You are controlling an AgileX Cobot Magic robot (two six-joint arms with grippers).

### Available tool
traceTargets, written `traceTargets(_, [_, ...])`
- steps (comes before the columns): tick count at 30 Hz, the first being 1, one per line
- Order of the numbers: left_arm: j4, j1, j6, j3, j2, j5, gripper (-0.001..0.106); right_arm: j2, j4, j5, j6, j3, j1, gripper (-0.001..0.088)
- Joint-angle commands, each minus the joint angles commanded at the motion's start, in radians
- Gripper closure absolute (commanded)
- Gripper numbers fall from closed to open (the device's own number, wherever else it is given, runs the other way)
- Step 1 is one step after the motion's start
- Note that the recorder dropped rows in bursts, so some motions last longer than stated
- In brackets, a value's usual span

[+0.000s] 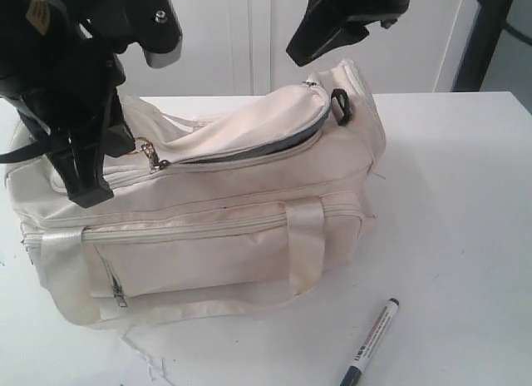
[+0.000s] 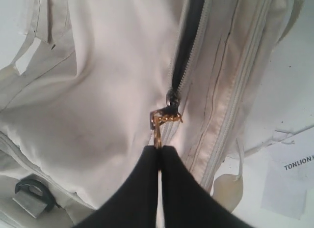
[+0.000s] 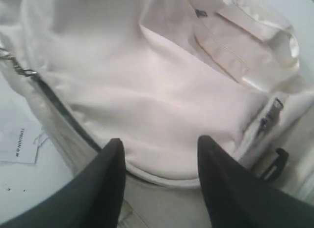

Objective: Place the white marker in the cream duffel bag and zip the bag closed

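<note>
There's the left end effector (image 2: 159,150) clamped on the zip pull (image 2: 164,119) to work the cream duffel bag (image 1: 208,236) opening, right end effector (image 3: 159,142) gaping above, white marker (image 1: 371,343) out on the bench (image 1: 465,195).

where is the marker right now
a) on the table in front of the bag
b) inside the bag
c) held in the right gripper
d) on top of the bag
a: the marker lies on the table, in front of the bag.
</note>
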State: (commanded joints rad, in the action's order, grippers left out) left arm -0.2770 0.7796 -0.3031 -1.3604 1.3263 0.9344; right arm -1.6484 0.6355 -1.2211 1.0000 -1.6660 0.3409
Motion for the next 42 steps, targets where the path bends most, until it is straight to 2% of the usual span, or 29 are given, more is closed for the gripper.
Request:
traceTargets(1, [0.000, 0.000, 0.000, 0.000, 0.000, -0.001, 0.105, 0.000, 0.020, 0.000, 0.069, 0.031, 0.000, 0.0390])
traceTargets(2, [0.000, 0.000, 0.000, 0.000, 0.000, -0.001, 0.105, 0.000, 0.051, 0.000, 0.227, 0.099, 0.000, 0.0386])
traceTargets(3, [0.000, 0.000, 0.002, 0.000, 0.000, -0.001, 0.105, 0.000, 0.063, 0.000, 0.304, 0.125, 0.000, 0.0375])
traceTargets(4, [-0.002, 0.000, 0.042, 0.000, 0.000, -0.006, 0.105, 0.000, 0.086, 0.000, 0.477, 0.178, 0.000, 0.0331])
traceTargets(6, [-0.002, 0.000, 0.076, 0.000, 0.000, -0.008, 0.105, 0.000, 0.156, 0.000, 0.620, 0.225, 0.000, 0.0278])
traceTargets(9, [-0.003, 0.000, 0.103, 0.000, 0.000, -0.008, 0.105, 0.000, 0.299, 0.015, 0.703, 0.272, 0.007, 0.0267])
traceTargets(12, [-0.004, 0.000, 0.121, 0.000, 0.000, -0.016, 0.105, -0.002, 0.308, 0.105, 0.805, 0.308, 0.052, 0.0268])
traceTargets(14, [-0.004, 0.000, 0.123, 0.000, 0.000, -0.020, 0.105, -0.002, 0.314, 0.205, 0.811, 0.318, 0.090, 0.0268])
traceTargets(16, [-0.004, 0.000, 0.123, 0.000, 0.000, -0.022, 0.105, -0.002, 0.336, 0.289, 0.755, 0.318, 0.105, 0.0270])
traceTargets(30, [-0.004, 0.000, 0.123, 0.000, 0.000, -0.024, 0.105, -0.073, 0.332, 0.324, 0.742, 0.318, 0.117, 0.0416])
traceTargets(33, [-0.004, 0.000, 0.123, 0.000, 0.000, -0.024, 0.105, -0.093, 0.332, 0.333, 0.745, 0.318, 0.117, 0.0488])
traceTargets(35, [-0.004, 0.000, 0.123, 0.000, 0.000, -0.024, 0.105, -0.102, 0.332, 0.344, 0.750, 0.318, 0.117, 0.0572])
traceTargets(38, [-0.004, 0.000, 0.123, 0.000, 0.000, -0.022, 0.105, -0.099, 0.332, 0.364, 0.762, 0.318, 0.117, 0.0821])
traceTargets(39, [-0.004, 0.000, 0.123, 0.000, 0.000, -0.020, 0.105, -0.098, 0.332, 0.364, 0.771, 0.318, 0.117, 0.0867])
traceTargets(42, [-0.004, 0.000, 0.123, 0.000, 0.000, -0.007, 0.105, -0.096, 0.332, 0.360, 0.775, 0.318, 0.117, 0.0868])
